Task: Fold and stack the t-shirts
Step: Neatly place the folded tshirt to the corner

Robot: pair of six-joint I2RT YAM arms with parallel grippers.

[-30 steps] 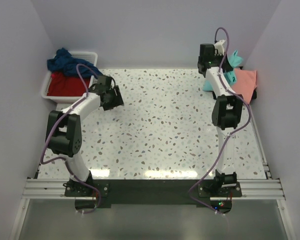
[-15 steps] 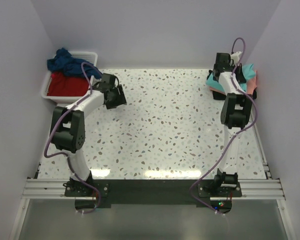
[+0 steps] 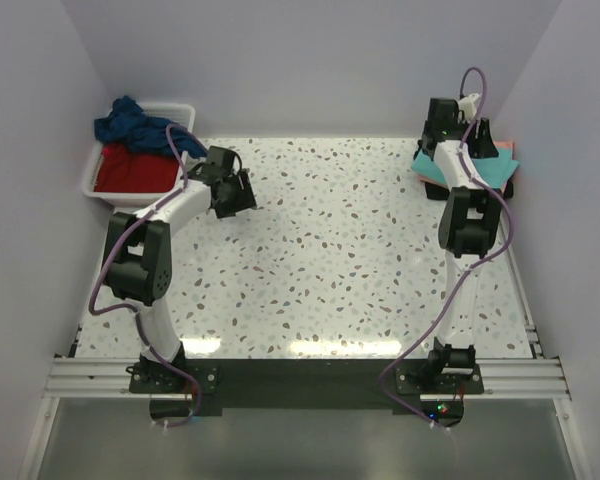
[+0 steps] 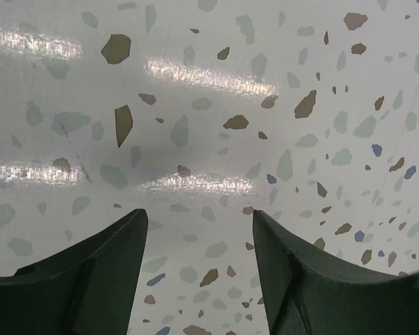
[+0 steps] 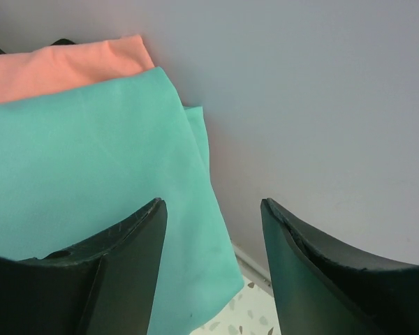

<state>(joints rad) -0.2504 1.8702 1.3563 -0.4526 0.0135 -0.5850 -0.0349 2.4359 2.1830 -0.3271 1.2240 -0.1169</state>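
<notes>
The turquoise-teal t-shirt lies folded on the salmon-pink t-shirt at the table's far right corner, against the wall. In the top view the teal t-shirt covers most of the salmon-pink t-shirt. My right gripper stands open just over the teal shirt's edge, holding nothing; from above the right gripper hangs over the stack. My left gripper is open above bare table, and in its wrist view the left gripper has nothing between its fingers. A red t-shirt and a navy blue t-shirt lie in the tub.
The white plastic tub stands at the far left corner beside the left wall. A dark cloth edge shows under the stack at the right. Walls close in the table at the back and on both sides.
The right arm swung right to the corner with the teal shirt, laid it on the salmon-pink one and opened its jaws. The left gripper shifted slightly right.
</notes>
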